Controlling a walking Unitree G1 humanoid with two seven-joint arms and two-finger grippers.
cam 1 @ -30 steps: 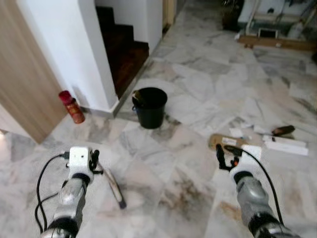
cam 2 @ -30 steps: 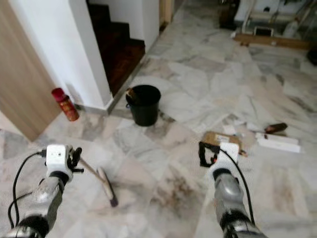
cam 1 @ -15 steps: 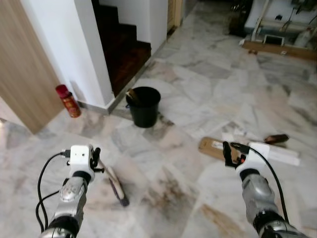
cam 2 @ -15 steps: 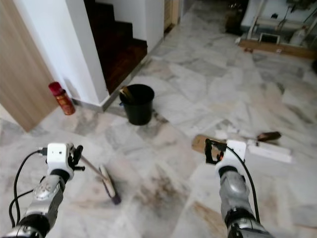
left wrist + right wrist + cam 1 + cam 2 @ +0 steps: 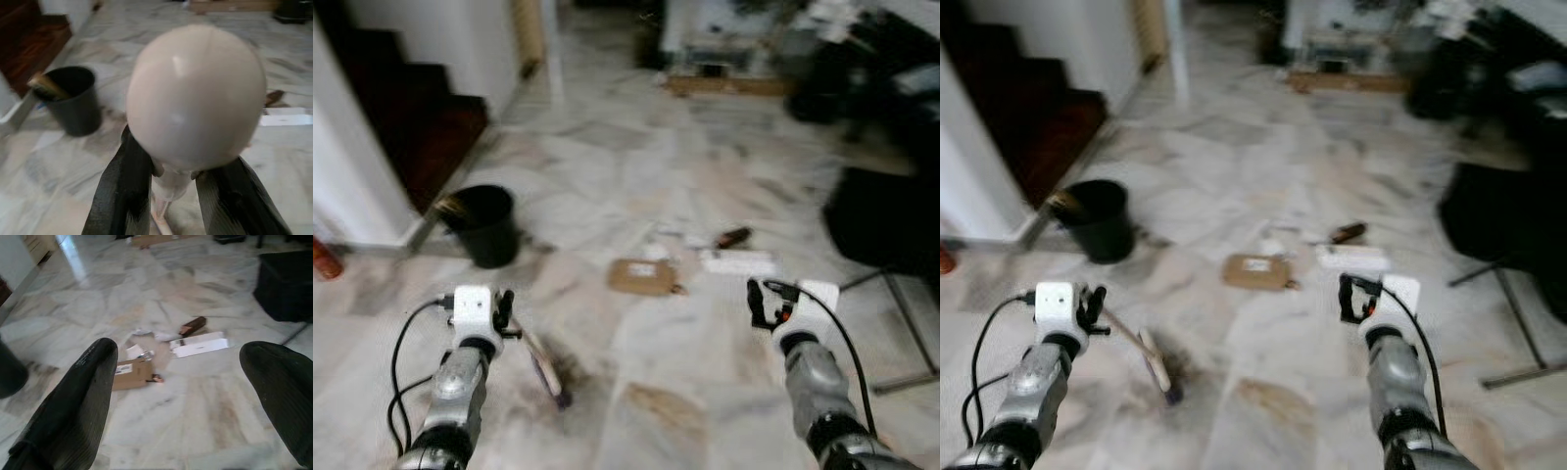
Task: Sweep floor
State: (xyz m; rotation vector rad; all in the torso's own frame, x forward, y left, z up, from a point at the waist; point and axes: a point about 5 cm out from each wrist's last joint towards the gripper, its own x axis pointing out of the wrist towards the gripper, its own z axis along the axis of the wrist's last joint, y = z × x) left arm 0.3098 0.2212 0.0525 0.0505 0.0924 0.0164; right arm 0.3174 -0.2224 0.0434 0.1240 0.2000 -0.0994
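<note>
Two black fingers of the left gripper [image 5: 171, 196] pinch the broom [image 5: 540, 362] just under its smooth, round cream knob, at lower left; its bristle head rests on the glossy marble floor [image 5: 636, 176]. It looks light and stiff. The right gripper [image 5: 190, 396] is spread, holding nothing, facing flat cardboard litter [image 5: 132, 373].

Marble floor [image 5: 636, 166], dark stairs [image 5: 406, 117]
</note>
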